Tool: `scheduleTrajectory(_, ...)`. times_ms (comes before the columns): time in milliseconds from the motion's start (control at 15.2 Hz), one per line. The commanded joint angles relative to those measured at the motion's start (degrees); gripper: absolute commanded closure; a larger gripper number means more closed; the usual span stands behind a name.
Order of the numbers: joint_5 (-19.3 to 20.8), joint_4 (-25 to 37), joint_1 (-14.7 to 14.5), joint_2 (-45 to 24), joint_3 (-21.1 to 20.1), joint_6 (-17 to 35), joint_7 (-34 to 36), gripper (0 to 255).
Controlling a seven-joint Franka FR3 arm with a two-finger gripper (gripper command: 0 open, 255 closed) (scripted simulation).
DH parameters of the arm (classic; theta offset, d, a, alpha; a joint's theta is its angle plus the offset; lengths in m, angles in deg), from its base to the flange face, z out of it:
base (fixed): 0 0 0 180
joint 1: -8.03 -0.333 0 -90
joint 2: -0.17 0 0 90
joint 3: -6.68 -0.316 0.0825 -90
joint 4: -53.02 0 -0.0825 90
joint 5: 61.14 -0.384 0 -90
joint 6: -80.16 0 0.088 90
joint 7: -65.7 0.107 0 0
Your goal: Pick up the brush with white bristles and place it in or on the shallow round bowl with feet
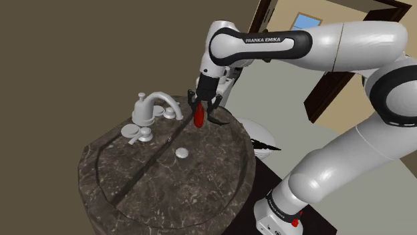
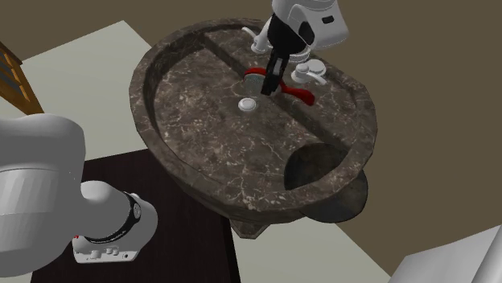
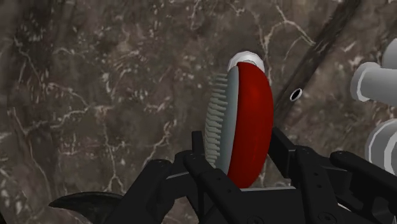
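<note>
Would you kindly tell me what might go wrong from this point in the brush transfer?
1. The end effector clasps the red oval brush with white bristles near its middle, but it may pivot or slip.
2. The white faucet stands close by; a swing could clip it.
3. The dark shallow round bowl sits at the dark marble sink's rim and might tip.

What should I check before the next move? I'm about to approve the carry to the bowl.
1. Grip: the end effector clasps the brush: ok.
2. Lift: brush off the sink: cannot tell.
3. Clearance: faucet handle looks very near the end effector: not ok.
4. Target: dark round bowl sits at the sink's rim, in view: ok.
5. Bowl's feet visible: cannot tell.
</note>
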Motion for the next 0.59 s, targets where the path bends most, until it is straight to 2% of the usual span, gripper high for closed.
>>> scheduleTrajectory(0, 0.5, 0.8, 0.7, 0.0, 0.9, -1.1, -1.2, 255)
scheduleTrajectory(528, 4.0, 5.0, 5.8, -3.1, 7.2, -3.9, -11.0, 255)
